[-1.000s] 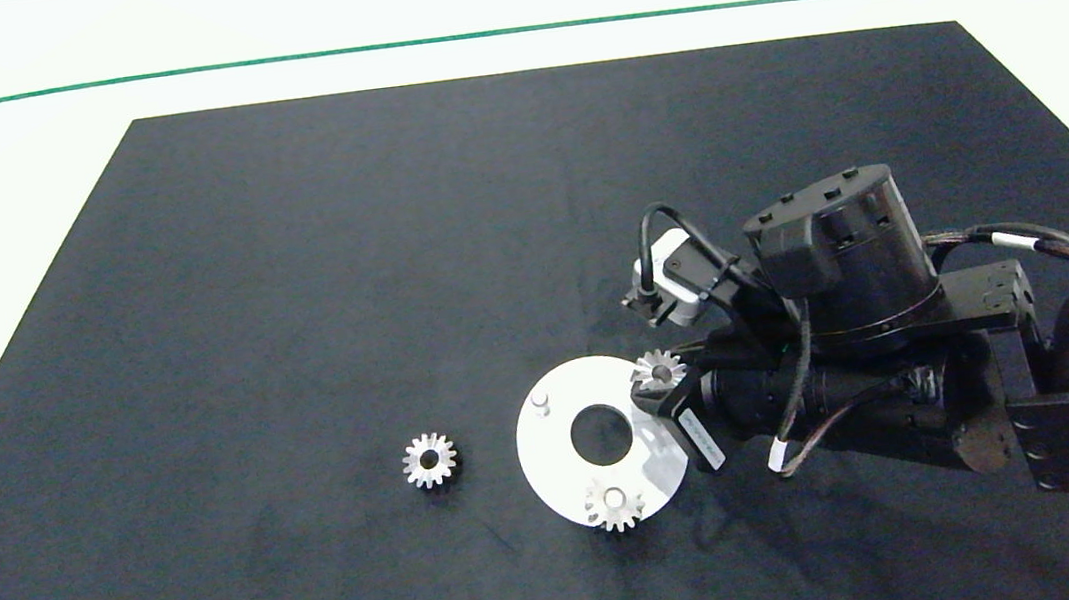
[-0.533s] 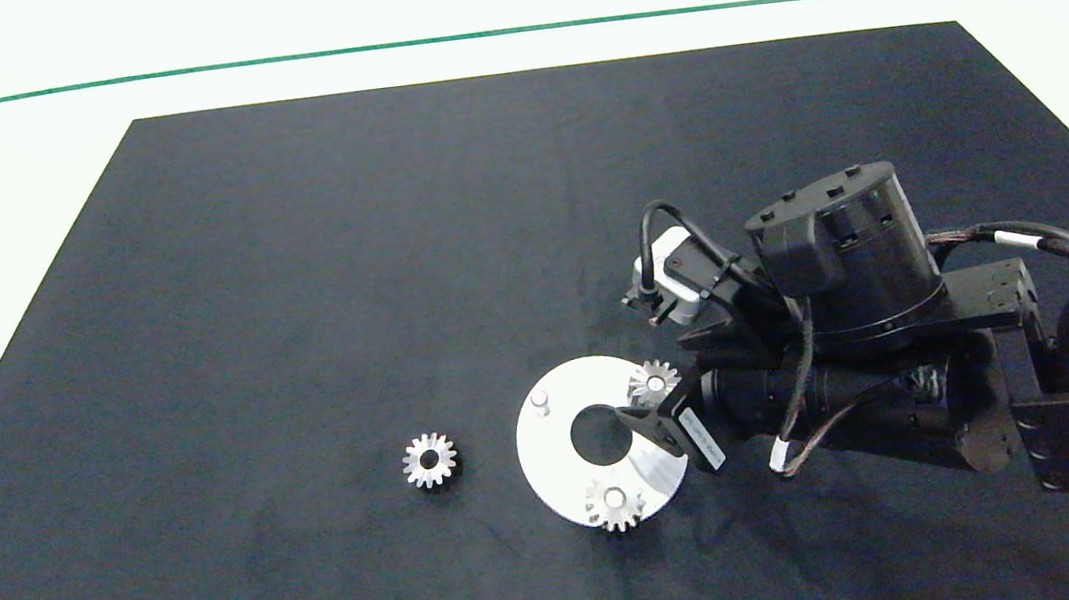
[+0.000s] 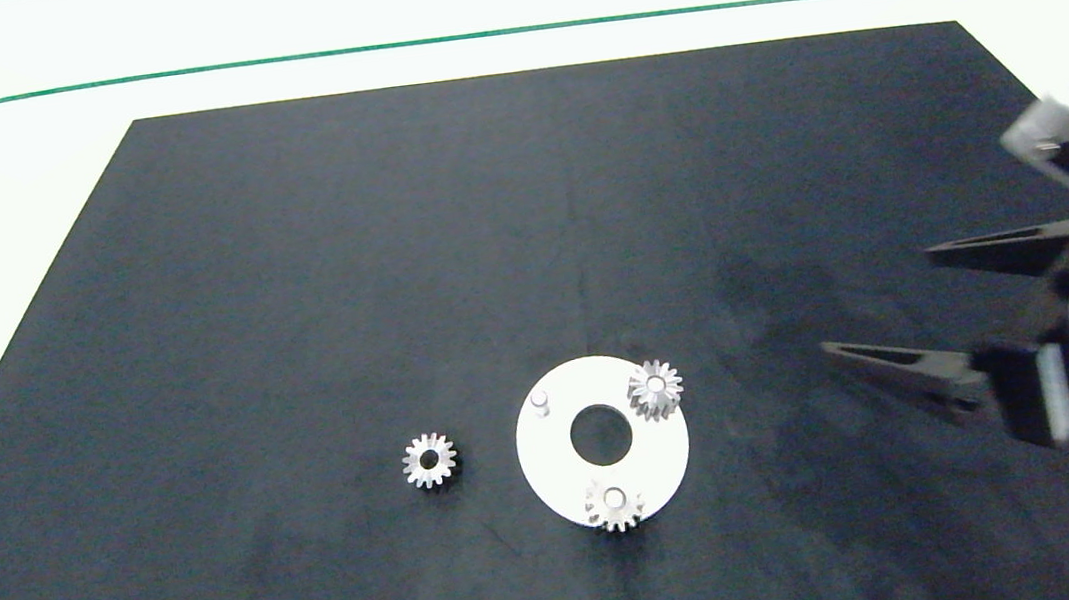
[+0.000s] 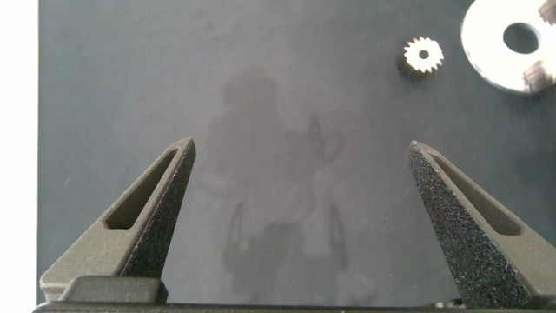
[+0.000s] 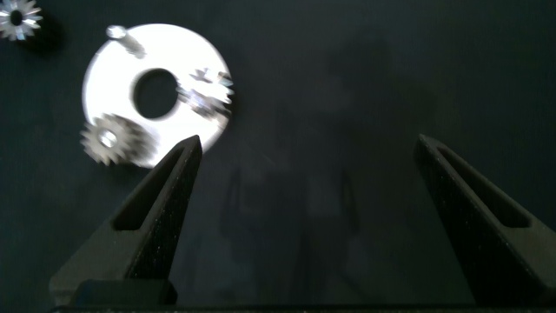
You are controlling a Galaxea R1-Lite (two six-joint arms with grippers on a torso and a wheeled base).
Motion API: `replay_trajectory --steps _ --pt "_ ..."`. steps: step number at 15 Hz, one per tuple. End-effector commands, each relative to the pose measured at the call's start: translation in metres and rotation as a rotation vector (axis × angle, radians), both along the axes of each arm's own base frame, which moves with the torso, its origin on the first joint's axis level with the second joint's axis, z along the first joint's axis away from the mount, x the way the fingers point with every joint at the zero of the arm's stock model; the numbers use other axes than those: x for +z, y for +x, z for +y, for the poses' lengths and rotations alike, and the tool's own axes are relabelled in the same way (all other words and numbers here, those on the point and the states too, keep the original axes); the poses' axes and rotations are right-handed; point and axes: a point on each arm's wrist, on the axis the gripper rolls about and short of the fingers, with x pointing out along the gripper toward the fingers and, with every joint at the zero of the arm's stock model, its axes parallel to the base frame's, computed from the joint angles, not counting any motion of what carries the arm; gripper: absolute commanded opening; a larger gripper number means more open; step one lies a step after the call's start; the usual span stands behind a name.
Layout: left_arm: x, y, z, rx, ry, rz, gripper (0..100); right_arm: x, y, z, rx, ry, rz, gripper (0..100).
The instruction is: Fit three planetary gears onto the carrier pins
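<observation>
Gears, three, small silvery spur type. One (image 3: 615,504) seated on a carrier pin at the disc's 6 o'clock edge, nearest the camera. One (image 3: 654,388) seated on the pin at about 1 o'clock. Third gear (image 3: 429,460) loose on the black mat (image 3: 289,267), just beside the disc at its 9 o'clock.

White disc (image 3: 536,446), flat, large centre hole. Pin at 10 o'clock (image 3: 539,400) bare.

Right gripper (image 3: 877,306), at 3 o'clock of the disc and well apart from it; arm enters from the right edge, fingers pointing toward the disc, spread wide, grasping nothing.

Left gripper (image 4: 301,149), seen in its wrist view only, above bare mat, fingers parted, nothing between them; loose gear and disc lie beyond.

No legible writing or labels.

White table (image 3: 0,200) beyond the mat; green line (image 3: 504,32) at the far side.
</observation>
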Motion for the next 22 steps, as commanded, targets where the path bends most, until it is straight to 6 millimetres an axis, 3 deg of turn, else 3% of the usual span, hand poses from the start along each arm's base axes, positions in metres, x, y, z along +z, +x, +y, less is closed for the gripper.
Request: replay_trajectory --steps 1,4,10,19,22 --pt "-0.014 0.040 -0.009 -0.078 0.062 0.054 100 -0.023 -0.125 -0.107 -0.245 0.075 -0.126 100" --pt "-0.020 0.072 -0.017 -0.104 0.134 0.064 100 -0.031 -0.152 -0.120 -0.287 0.079 -0.149 100" --pt "-0.002 0.098 -0.032 -0.233 0.276 0.195 100 -0.056 -0.157 -0.119 -0.407 0.023 -0.060 100" --pt "-0.008 0.136 -0.056 -0.335 0.362 0.273 100 -0.070 -0.185 -0.126 -0.446 0.032 -0.080 100" --pt "-0.013 0.170 -0.073 -0.352 0.375 0.307 100 -0.073 -0.188 -0.127 -0.448 0.035 -0.087 100"
